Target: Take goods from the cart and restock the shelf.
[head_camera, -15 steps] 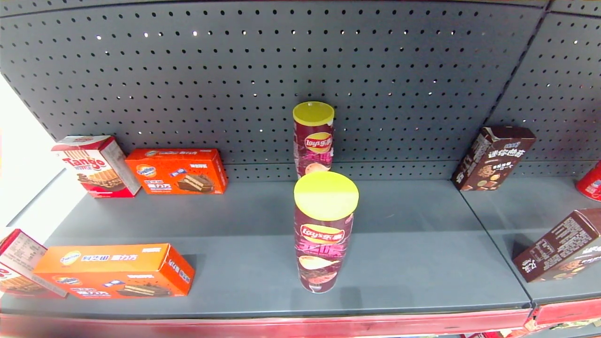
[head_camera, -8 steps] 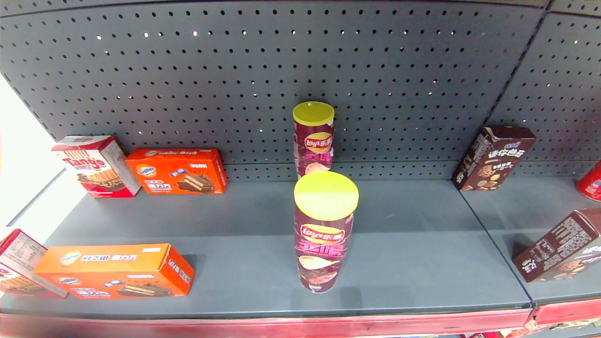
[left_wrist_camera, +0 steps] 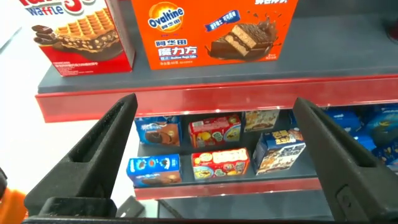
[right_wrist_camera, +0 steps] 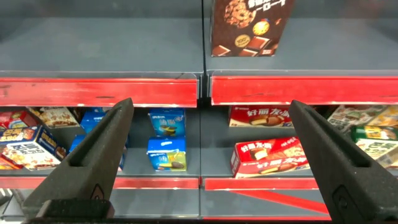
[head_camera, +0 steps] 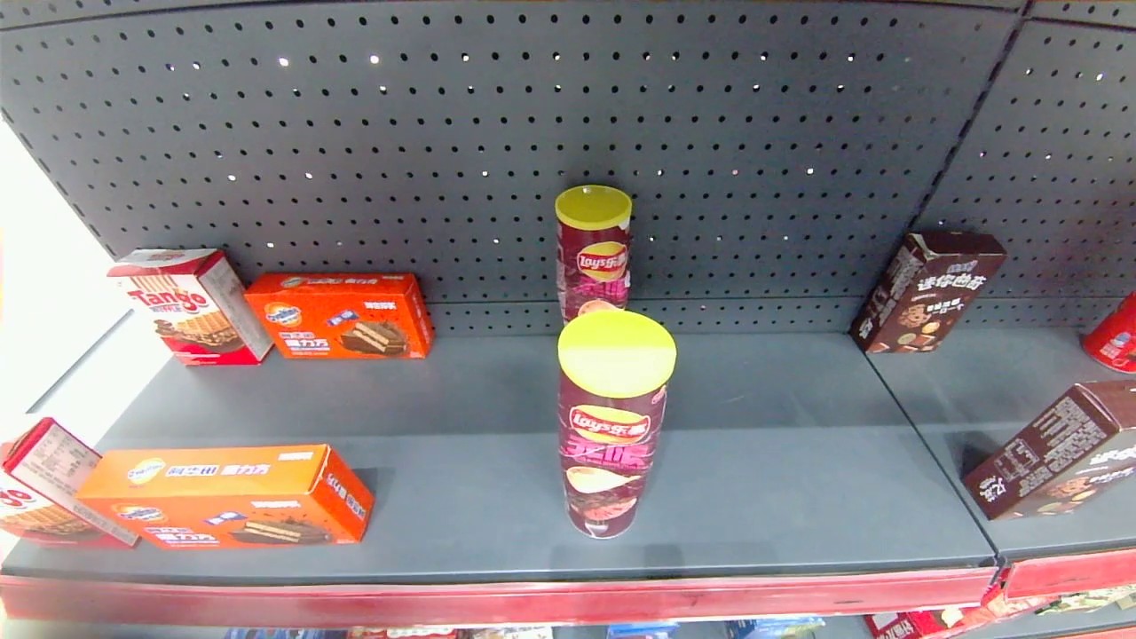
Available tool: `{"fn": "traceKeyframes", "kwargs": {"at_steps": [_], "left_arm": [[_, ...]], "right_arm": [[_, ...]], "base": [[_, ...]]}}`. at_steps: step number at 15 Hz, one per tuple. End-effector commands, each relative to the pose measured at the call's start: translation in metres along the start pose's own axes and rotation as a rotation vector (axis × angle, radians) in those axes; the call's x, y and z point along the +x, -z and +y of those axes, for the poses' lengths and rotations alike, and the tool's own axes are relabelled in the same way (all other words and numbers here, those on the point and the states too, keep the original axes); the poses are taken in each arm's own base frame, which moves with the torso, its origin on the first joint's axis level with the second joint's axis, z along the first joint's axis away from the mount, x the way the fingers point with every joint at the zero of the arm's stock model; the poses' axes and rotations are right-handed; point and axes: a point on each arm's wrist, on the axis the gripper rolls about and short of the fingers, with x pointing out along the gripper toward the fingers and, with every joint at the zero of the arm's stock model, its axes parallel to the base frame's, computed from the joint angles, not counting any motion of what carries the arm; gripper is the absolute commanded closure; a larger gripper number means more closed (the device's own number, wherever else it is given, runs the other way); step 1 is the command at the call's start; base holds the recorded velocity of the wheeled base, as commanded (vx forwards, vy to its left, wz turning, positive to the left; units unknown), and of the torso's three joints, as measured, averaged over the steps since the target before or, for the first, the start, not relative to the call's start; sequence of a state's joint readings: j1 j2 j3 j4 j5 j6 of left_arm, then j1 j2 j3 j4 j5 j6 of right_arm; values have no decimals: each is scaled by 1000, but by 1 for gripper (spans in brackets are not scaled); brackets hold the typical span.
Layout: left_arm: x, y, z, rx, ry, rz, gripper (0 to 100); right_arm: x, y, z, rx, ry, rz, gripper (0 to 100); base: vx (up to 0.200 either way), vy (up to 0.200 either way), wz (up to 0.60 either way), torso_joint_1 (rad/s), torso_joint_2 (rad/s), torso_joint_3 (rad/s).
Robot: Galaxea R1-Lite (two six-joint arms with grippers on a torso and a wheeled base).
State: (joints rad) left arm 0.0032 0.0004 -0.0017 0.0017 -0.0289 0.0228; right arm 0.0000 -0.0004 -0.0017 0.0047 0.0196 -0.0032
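Left fingers (left_wrist_camera: 93, 152) and right fingers (right_wrist_camera: 93, 158) splayed, empty; rear can (head_camera: 593, 253) partly behind front can (head_camera: 611, 435).

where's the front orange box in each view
head: orange box at front left, just behind the red edge.
left wrist: orange box over the red edge, beside the waffle box.
right wrist: faces the brown box over the same red edge.
Shared landmark: the red edge.

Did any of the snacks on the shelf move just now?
No snack moved. The head camera shifted, so the whole picture slid up a little. The front chip can, the back chip can and the front orange box stand where they were. Nothing was grabbed.
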Motion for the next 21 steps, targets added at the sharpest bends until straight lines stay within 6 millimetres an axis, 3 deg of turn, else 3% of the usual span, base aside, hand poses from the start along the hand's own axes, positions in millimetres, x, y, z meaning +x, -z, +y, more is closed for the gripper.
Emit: {"fn": "traceKeyframes", "kwargs": {"at_steps": [1,21], "left_arm": [[0,0,0,-1,0,0,0],[0,0,0,-1,-3,0,0]], "right_arm": [[0,0,0,-1,-2,1,0],[0,0,0,-1,-2,1,0]], "base": [[0,0,0,0,0,0],[-10,0,0,0,0,0]]}}
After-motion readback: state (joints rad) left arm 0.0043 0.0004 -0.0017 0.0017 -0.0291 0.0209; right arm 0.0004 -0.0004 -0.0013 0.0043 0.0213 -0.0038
